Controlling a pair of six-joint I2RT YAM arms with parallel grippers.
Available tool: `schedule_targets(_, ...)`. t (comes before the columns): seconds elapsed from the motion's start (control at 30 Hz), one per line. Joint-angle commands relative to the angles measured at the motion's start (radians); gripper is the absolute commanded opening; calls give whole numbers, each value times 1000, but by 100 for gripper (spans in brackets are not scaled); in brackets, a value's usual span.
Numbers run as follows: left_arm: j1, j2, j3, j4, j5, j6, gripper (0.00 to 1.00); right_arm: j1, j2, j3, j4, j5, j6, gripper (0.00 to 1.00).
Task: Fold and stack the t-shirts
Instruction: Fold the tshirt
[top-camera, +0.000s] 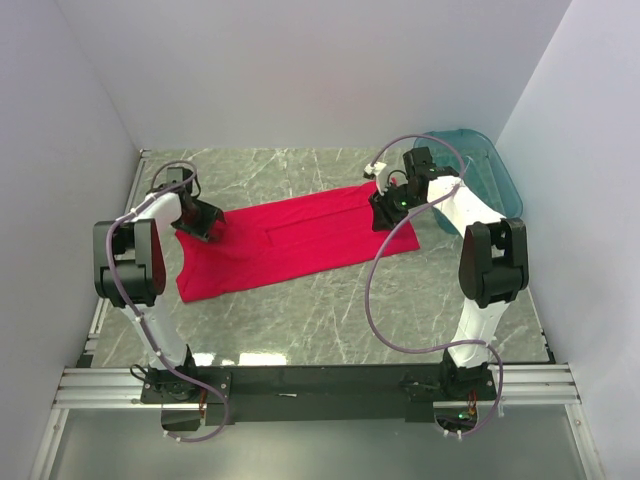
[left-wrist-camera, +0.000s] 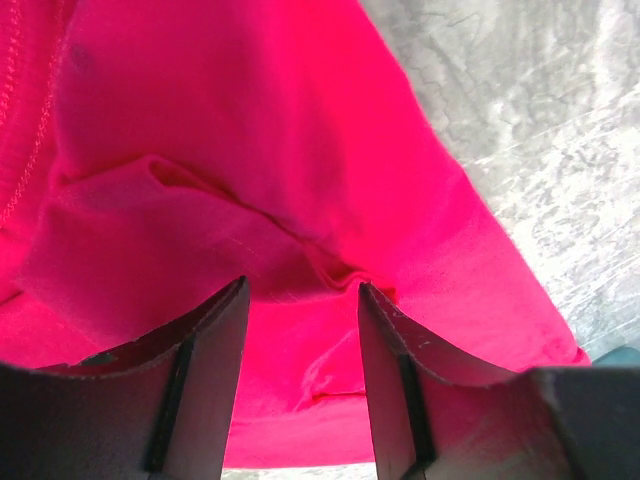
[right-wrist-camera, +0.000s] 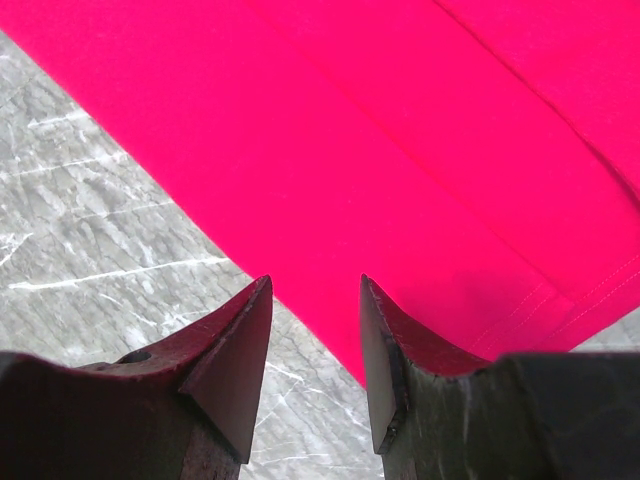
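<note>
Looking down on grey marbled table (top-camera: 330, 320). Using teal basin (top-camera: 490, 170), at far right corner, as reference throughout. See red shirt (top-camera: 300, 235) spread flat as one long band left of basin: one end close beside basin, other end well away from it and nearer the arm bases. See right arm (top-camera: 490, 255) bent over just in front of basin, left arm (top-camera: 135, 260) on the side opposite basin. Read right gripper (right-wrist-camera: 315, 285) as low over the shirt end nearest basin, at the cloth edge: fingers apart, red cloth and bare table showing in the gap, nothing pinched. Read left gripper (left-wrist-camera: 303, 290) as down on the shirt end farthest from basin: fingers apart, raised wrinkle bunched just ahead of the tips, no clamp on it visible.
</note>
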Motion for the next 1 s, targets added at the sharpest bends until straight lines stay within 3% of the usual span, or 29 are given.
schedule_targets(0.0,-5,-7,52,-44,-10,-6,53,-3,-50,-3,21,-11,3,47)
schedule_targets(0.4,-5,110,144,-97,26,26,50,-6,-61,-8,27,-5,5,48)
schedule_targets(0.5,-7,104,140,-91,30,29,42,-7,-62,-11,30,-3,3,47)
schedule_targets(0.6,-7,81,125,-65,40,29,26,-9,-62,-11,30,-3,3,48)
schedule_targets(0.63,-7,75,123,-62,49,31,15,-9,-61,-11,30,-3,3,47)
schedule_targets(0.73,-8,67,131,-56,75,45,1,-10,-61,-11,32,-3,3,48)
schedule_targets(0.97,-7,42,142,-51,71,71,0,-18,-62,-14,33,-3,2,47)
